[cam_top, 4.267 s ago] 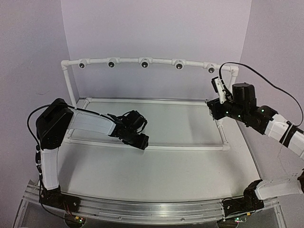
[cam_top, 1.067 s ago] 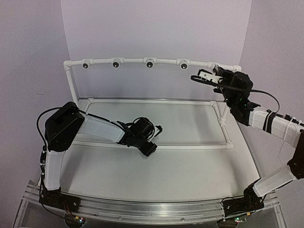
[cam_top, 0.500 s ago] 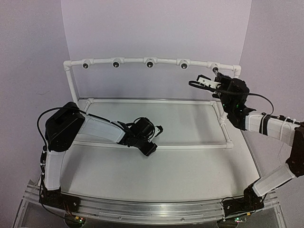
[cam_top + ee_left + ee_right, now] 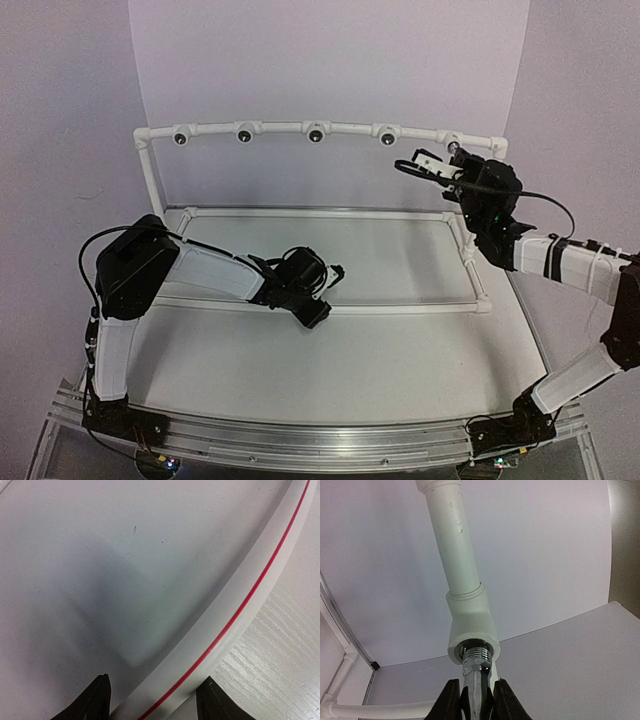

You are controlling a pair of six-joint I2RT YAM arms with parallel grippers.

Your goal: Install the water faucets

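About four seconds ago the right claw (image 4: 432, 166) sat a little lower and away from the top rail (image 4: 275, 128). Now it has come back up toward 1 o'clock, to the last socket (image 4: 452, 148) at the right end. The wrist view shows what this means: the claw is clamped on a faucet (image 4: 476, 672), whose threaded end stands just in the mouth of the socket at its 12 o'clock. I judge the thread is only started, since several shiny ridges are exposed below the rim, so turning is yet needed. The faucet is bright ribbed metal, and the socket is a smooth, matte white plastic collar on a round pipe. The other four sockets (image 4: 314, 135) along the rail show dark, empty holes. The left claw (image 4: 330, 275) has hardly moved, low on the pale table (image 4: 380, 370) at about 6 o'clock. Its fingers are apart, astride a white pipe with a thin red line (image 4: 235, 615), and hold it.
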